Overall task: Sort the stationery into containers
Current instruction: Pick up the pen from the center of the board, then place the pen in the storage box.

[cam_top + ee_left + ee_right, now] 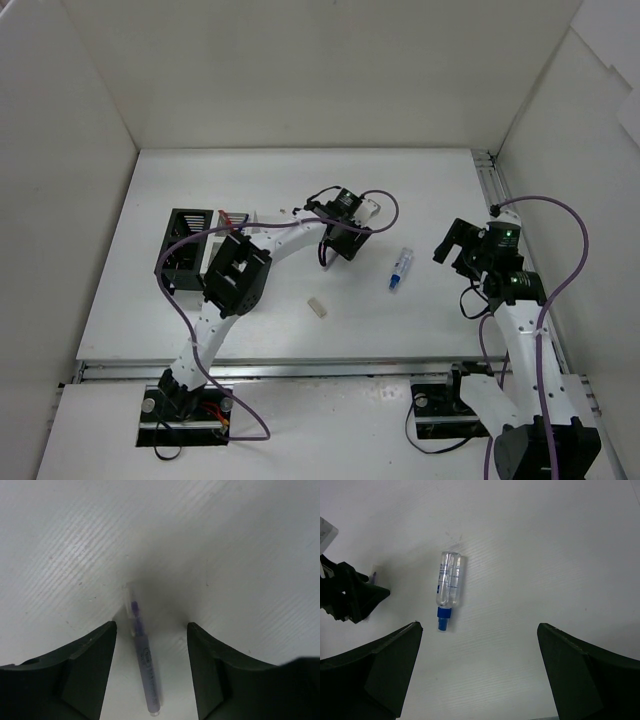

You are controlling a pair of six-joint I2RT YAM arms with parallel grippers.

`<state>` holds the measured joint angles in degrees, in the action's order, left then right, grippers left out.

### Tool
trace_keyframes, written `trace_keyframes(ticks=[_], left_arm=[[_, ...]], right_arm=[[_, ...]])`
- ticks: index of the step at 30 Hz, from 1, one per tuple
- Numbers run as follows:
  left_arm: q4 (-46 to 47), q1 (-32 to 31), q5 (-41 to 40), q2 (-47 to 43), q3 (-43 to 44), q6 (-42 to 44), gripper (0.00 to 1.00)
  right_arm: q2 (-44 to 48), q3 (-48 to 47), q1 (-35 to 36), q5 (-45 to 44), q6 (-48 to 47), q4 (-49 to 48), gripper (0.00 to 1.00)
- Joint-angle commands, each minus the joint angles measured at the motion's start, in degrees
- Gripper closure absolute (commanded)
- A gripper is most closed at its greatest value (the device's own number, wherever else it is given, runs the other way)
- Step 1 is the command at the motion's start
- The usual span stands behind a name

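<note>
Step in hand, as far as I can tell: the left pincer point(151, 626) is lining up on a thin violet-grey pen point(143, 655) lying flat on the table point(240, 555). Its jaws are spread wide with nothing in them, and the pen sits in the gap between the two fingers point(90, 672), apart from both.

Tips for doing this one cleanly:
- The pen runs roughly along the gap, so closing squeezes across the barrel. That's good, no wrist twist needed. It's a little tilted, though, and sits nearer the finger on the left side of the wrist view. I'd nudge sideways to centre it first, otherwise one finger probably hits early and rolls it.
- Most of the pen lies back toward the wrist. A grab right at the fingertips would catch it near one end and it'd likely droop, so I'd move back toward the middle of the barrel.
- It's thin and flat on the table, so the tips need to come right down to the surface before closing. Close slowly.
- The black organiser point(172, 246) is off to the left, behind the arm's own elbow, so lift well clear before swinging over.

The right pincer point(480, 626) is also spread and empty, hanging off to the right of the clear tube with blue cap point(448, 582). An eraser block point(317, 307) lies apart, nearer the bases.
</note>
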<state>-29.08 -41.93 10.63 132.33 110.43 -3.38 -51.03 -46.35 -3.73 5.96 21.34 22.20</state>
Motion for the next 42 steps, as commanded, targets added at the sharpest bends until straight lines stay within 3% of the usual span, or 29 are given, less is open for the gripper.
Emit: trace_keyframes(ticks=[1, 6, 7, 10, 17, 22, 24, 30, 33, 35, 42], left_arm=[[-3.17, 0.36, -0.17, -1.64, 3.21, 0.66, 0.49], [-3.18, 0.36, -2.54, -1.99, 0.67, -0.75, 0.73], [-3.18, 0.36, -2.81, -2.34, -0.21, -0.84, 0.83], [-2.91, 0.36, -3.25, -4.53, -2.23, -1.19, 1.00], [8.22, 0.36, -4.04, -18.32, -9.96, -1.02, 1.00], [19.66, 0.89, -10.36, -36.68, -24.54, -3.21, 1.00], [24.23, 2.11, -16.49, -44.30, -31.64, -4.35, 1.00], [33.12, 9.84, -26.62, -60.93, -49.40, -13.22, 1.00], [35.49, 13.80, -29.08, -67.35, -56.34, -16.57, 1.00], [36.99, 14.50, -33.81, -70.00, -59.35, -18.06, 1.00], [39.89, 16.80, -37.53, -77.40, -69.99, -21.58, 1.00]], right_arm=[[0.66, 0.12, -0.32, -0.51, -0.34, -1.19, 0.02], [0.49, 0.29, -0.40, -0.51, -0.34, -1.28, 0.02], [0.40, 0.21, -0.40, -0.42, -0.34, -1.28, 0.02], [0.49, 0.21, -0.32, -0.24, -0.34, -1.28, 0.02], [0.49, 0.38, -0.40, 0.28, -0.51, -1.45, 0.02], [1.89, 0.91, -0.40, 1.08, -0.51, -2.50, 0.02], [3.12, 1.17, -0.32, 0.99, -0.34, -2.51, 0.02], [5.93, 2.14, -0.32, -0.07, 0.19, -3.12, 0.02], [5.85, 2.23, -0.32, -0.07, 0.19, -3.21, 0.02], [5.68, 2.23, -0.32, -0.07, 0.19, -3.30, 0.02], [4.18, 2.23, -0.23, -0.24, 0.19, -3.47, 0.02]])
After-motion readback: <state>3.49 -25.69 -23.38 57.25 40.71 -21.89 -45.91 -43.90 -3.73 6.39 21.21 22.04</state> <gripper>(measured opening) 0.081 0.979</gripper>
